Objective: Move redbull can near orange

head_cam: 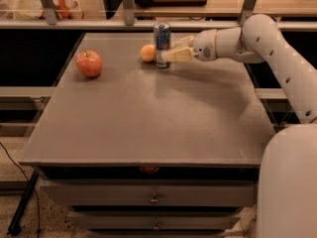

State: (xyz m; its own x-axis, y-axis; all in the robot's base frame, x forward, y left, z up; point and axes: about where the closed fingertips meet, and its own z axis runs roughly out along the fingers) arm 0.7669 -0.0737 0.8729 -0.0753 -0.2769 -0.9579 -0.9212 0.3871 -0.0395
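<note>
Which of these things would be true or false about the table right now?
1. The redbull can stands upright on the table. True.
2. The orange lies between the can and the end effector. False: it lies on the can's other side, away from the end effector.
3. The end effector is right beside the can. True.
4. The apple touches the orange. False: they lie well apart.

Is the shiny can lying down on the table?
No, the redbull can stands upright on the table, close beside the orange, with the gripper at its other side.
</note>
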